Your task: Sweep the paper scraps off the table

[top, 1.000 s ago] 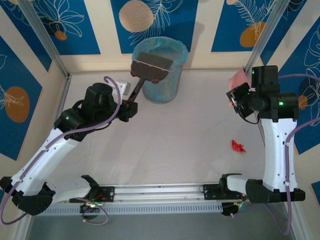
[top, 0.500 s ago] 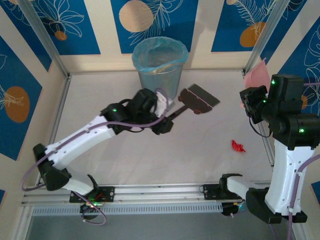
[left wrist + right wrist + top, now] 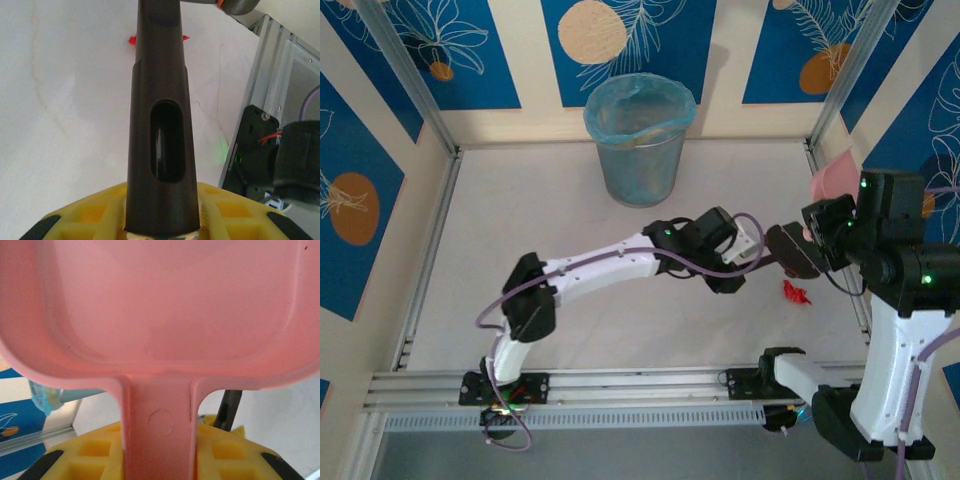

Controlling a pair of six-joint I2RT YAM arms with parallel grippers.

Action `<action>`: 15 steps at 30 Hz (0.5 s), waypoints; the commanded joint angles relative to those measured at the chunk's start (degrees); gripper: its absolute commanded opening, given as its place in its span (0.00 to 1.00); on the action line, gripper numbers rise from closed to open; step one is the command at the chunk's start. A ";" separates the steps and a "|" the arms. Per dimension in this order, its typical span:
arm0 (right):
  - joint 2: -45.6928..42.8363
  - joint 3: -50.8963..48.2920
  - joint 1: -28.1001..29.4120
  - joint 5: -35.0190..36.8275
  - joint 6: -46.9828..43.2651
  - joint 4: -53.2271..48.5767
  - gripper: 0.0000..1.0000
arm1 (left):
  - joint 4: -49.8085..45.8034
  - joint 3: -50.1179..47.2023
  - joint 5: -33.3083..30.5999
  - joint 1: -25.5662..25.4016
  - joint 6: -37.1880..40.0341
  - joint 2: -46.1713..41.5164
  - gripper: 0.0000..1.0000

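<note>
Top external view: the left tool (image 3: 758, 252) is stretched far across the off-white matte surface (image 3: 570, 210) to its right side, its fingers pressed onto the handle of a dark brown hand brush (image 3: 792, 250). The brush head sits low over the surface, just beside the right tool (image 3: 823, 226). The right tool is clamped on the handle of a flat pink plastic dustpan (image 3: 833, 172), which stands tilted up near the right-hand frame post.

One small crumpled red paper scrap (image 3: 796, 292) lies on the surface close to its right edge, just in front of the brush head and apart from it. A translucent bin with a pale blue liner (image 3: 640, 140) stands upright at the back, well apart from the scrap and from both tools. A metal rail (image 3: 640, 385) runs along the near edge of the surface.

In the left wrist view the yellow fingers of the left tool (image 3: 160, 220) pinch the brush handle (image 3: 162, 125), which has an oval slot and runs straight up the frame. Red bits show on either side of the handle near the top (image 3: 132, 40); they are probably one scrap partly hidden behind it.

In the right wrist view the right tool (image 3: 160, 452) grips the stem of the dustpan (image 3: 160, 305) between its yellow pads, the shallow tray spreading wide above. A sliver of the blue-lined bin (image 3: 45, 392) shows at the left.
</note>
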 commanded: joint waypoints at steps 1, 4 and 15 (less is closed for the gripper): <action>-1.88 -2.64 -0.32 2.23 -0.55 -3.52 0.00 | 0.43 8.37 1.95 -2.11 3.40 4.92 0.00; -2.80 -4.77 -0.78 1.95 -1.35 -3.76 0.00 | -2.52 13.31 1.37 -3.07 4.57 9.51 0.00; -3.84 -9.15 -4.08 -3.71 -5.17 -3.01 0.00 | -6.21 13.37 -2.88 -4.53 5.60 15.28 0.00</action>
